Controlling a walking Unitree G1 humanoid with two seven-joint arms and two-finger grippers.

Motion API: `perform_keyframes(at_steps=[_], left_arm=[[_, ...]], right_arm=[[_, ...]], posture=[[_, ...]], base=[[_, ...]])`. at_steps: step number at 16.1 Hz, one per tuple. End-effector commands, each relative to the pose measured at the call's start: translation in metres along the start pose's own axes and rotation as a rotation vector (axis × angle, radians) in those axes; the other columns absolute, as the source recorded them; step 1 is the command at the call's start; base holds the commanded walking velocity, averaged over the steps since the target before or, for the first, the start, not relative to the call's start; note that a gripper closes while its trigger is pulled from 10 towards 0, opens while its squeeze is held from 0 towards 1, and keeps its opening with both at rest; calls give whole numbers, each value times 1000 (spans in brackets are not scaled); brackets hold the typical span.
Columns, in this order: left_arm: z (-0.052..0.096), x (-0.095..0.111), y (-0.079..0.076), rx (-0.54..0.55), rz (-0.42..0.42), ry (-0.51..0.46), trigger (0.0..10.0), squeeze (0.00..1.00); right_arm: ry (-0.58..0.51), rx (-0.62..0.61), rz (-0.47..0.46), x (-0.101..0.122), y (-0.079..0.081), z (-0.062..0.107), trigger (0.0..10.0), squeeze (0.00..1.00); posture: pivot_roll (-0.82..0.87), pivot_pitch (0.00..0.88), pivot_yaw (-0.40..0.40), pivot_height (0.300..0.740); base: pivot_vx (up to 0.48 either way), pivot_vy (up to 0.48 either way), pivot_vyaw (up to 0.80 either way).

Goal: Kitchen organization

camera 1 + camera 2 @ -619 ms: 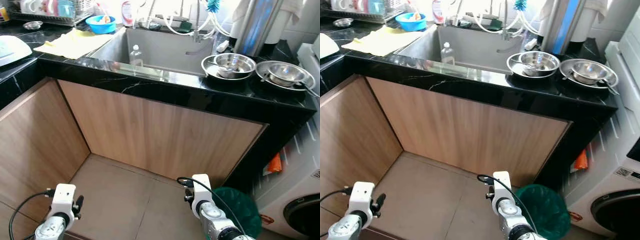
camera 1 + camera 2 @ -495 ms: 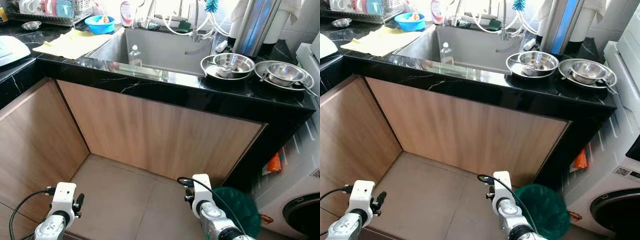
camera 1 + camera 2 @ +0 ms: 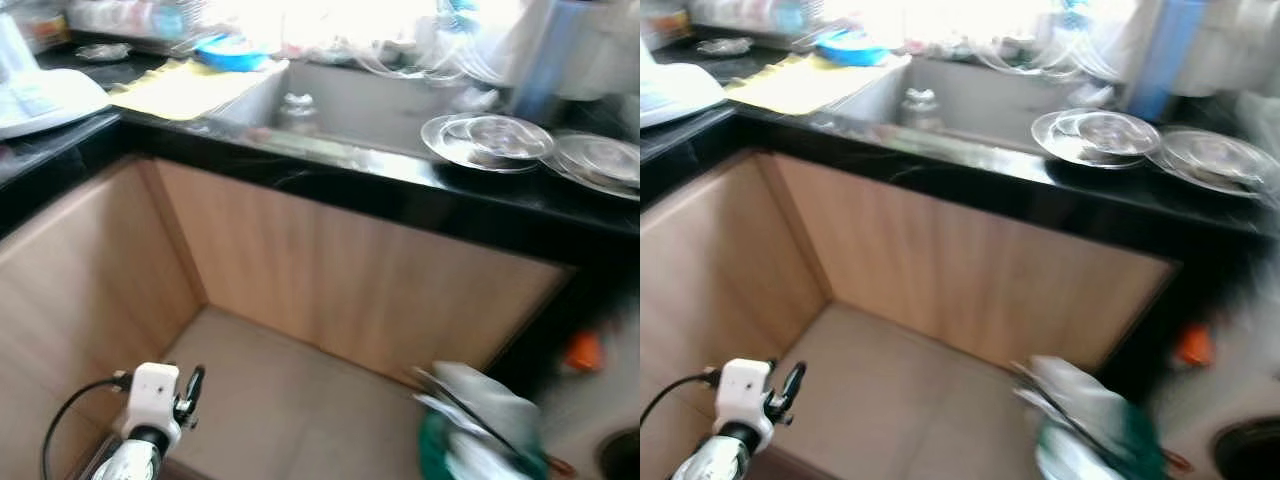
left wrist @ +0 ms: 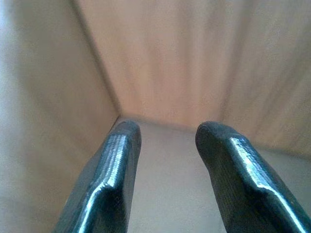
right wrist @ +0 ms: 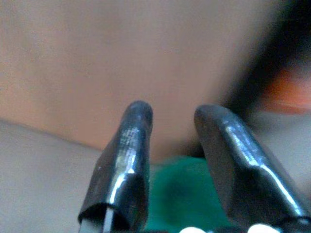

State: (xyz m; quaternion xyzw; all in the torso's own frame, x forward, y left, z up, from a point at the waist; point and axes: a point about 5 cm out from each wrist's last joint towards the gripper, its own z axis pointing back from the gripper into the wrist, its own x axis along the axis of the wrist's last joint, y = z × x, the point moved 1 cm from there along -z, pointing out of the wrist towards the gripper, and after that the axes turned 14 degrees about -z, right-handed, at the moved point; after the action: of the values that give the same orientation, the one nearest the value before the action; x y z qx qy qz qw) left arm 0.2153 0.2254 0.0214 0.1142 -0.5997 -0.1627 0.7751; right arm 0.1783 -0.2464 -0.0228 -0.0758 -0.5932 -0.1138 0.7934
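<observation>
Blurred kitchen. Left gripper hangs low by the wood panel, fingers apart, empty. Sink and two steel bowls sit on the black counter. Right gripper, smeared, gapes narrowly over a green bin.

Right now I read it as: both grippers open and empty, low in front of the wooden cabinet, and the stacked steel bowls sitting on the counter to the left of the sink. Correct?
One thing is off: the steel bowls sit on the black counter to the right of the sink, as the left eye view shows. The rest holds: left gripper and right gripper are open and empty, low before the wooden cabinet.
</observation>
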Motion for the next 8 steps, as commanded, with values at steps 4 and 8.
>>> perform_keyframes(at_steps=[4,8], left_arm=[[-7,6,4,-6,-10,-7,10000,0],[-11,9,2,-10,-6,9,10000,0]], right_arm=[[-241,44,-21,56,14,3,10000,0],[-323,104,12,96,24,17,10000,0]], posture=[[-118,0,6,740],[-122,0,8,740]], base=[[0,0,0],[0,0,0]])
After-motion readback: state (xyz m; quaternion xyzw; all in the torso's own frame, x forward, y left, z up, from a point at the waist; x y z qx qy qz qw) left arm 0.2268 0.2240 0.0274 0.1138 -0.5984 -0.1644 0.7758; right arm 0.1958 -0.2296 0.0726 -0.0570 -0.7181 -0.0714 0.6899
